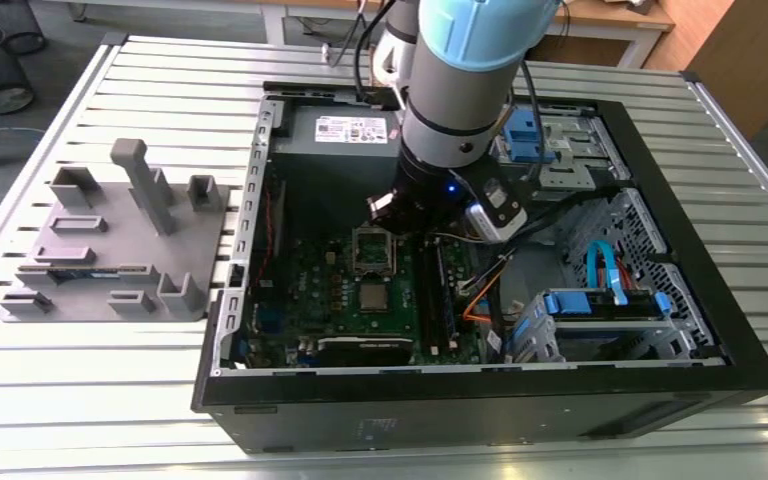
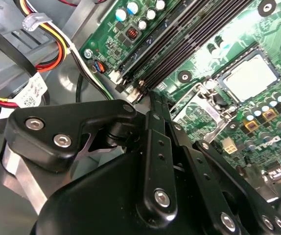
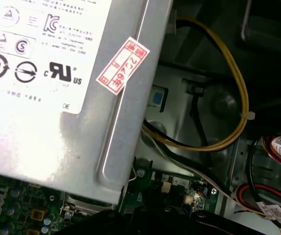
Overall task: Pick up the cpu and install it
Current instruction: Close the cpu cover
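Hovering hand [image 1: 404,225] above motherboard [image 1: 320,290]; cpu [image 2: 252,78] lying flat on it.

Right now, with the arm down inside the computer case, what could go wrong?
The cpu lies in its socket with the socket frame swung open, so a bump could probably shift it. The gripper hangs close over the board by the memory slots, and a careless move might scrape them. The bundled cables run beside it and could snag.
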